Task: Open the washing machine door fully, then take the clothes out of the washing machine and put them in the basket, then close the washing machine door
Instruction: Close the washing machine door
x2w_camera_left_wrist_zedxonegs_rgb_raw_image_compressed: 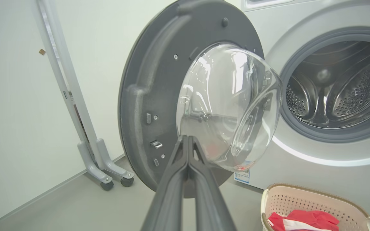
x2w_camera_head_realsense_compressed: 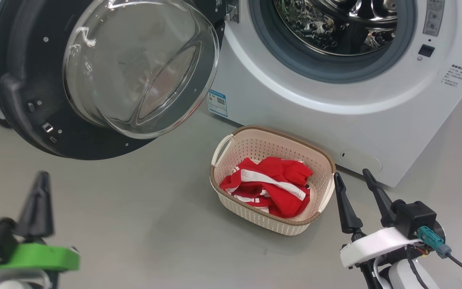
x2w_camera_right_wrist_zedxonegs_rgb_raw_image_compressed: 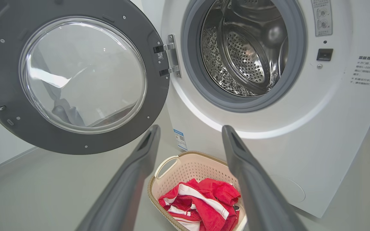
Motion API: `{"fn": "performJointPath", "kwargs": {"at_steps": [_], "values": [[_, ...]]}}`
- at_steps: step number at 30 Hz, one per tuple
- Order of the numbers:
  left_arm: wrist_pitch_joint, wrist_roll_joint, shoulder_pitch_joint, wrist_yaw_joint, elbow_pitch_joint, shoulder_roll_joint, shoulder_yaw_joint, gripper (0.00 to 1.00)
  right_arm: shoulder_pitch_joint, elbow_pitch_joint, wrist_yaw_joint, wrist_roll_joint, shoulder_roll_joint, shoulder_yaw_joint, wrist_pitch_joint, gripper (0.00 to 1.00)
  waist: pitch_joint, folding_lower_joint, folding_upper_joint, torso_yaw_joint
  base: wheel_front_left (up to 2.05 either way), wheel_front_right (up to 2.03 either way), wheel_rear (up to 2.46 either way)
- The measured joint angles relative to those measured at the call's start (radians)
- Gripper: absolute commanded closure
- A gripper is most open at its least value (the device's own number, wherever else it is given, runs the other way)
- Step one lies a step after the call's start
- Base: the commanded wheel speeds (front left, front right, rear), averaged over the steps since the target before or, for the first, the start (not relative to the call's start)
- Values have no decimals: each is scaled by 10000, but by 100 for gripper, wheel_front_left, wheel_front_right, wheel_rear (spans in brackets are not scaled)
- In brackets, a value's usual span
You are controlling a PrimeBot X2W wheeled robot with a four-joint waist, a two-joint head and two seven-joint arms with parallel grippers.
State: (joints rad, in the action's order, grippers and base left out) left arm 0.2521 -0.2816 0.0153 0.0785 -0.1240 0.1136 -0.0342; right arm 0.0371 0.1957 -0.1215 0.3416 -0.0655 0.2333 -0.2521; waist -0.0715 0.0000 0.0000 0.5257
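Clothes point(x2w_camera_head_realsense_compressed: 269, 186) lie in the basket point(x2w_camera_head_realsense_compressed: 279, 132) before the washing machine point(x2w_camera_head_realsense_compressed: 295, 108), so closing its wide-open door point(x2w_camera_head_realsense_compressed: 18, 80) is in hand: the left claw point(x2w_camera_head_realsense_compressed: 43, 176), pinched shut on nothing, should push it home; the right claw point(x2w_camera_head_realsense_compressed: 351, 173) gapes empty.

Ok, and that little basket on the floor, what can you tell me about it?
The basket is small, cream, plastic-looking, with tiny holes all over its sides, a brown woven-look rim and a loop handle at each end. It stands upright on the grey floor in front of the white washing machine. Crumpled red clothes with white stripes lie inside. The open right pincer hangs near it, not gripping it.
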Motion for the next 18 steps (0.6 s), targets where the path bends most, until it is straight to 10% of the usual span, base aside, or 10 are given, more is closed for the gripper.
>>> {"fn": "performJointPath", "kwargs": {"at_steps": [18], "values": [[-790, -2671, 3221, 238, -222, 3248, -3812, 100, 600, -696, 8, -539, -424, 307, 506, 0, -1370, 0, 0, -532, 0, 0, 0]]}}
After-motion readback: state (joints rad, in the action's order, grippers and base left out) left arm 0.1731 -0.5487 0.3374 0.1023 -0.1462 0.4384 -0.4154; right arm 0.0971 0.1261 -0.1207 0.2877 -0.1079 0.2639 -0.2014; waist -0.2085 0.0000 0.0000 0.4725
